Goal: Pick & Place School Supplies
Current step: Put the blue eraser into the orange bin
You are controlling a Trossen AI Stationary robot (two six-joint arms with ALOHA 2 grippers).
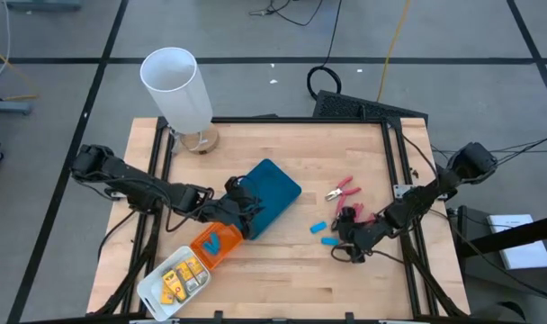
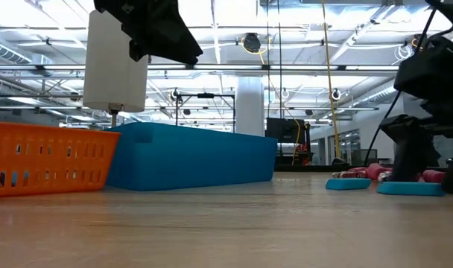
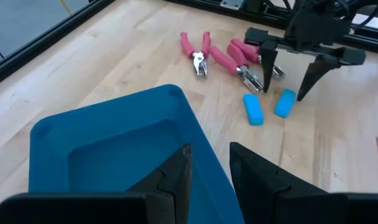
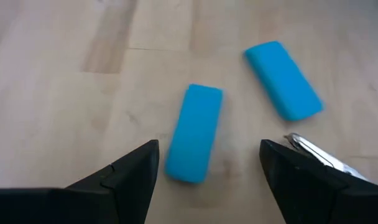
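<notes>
The left hand (image 1: 240, 209) hides part of the teal tray (image 1: 272, 193); its narrow-set fingers are empty, well above that tray. The right hand (image 4: 207, 171), spread wide and empty, hovers over two light-blue oblong pieces (image 4: 195, 132) on the bench (image 1: 282, 279), beside pink-handled tools (image 1: 343, 190).

2 dark jointed arms, black cables, wedge-shaped jaws.

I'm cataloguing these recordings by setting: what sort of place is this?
Probably a robotics lab in a large industrial hall: a wooden table in a black frame, loose cables on the grey floor, and exposed ceiling trusses with strip lights in the low view.
</notes>
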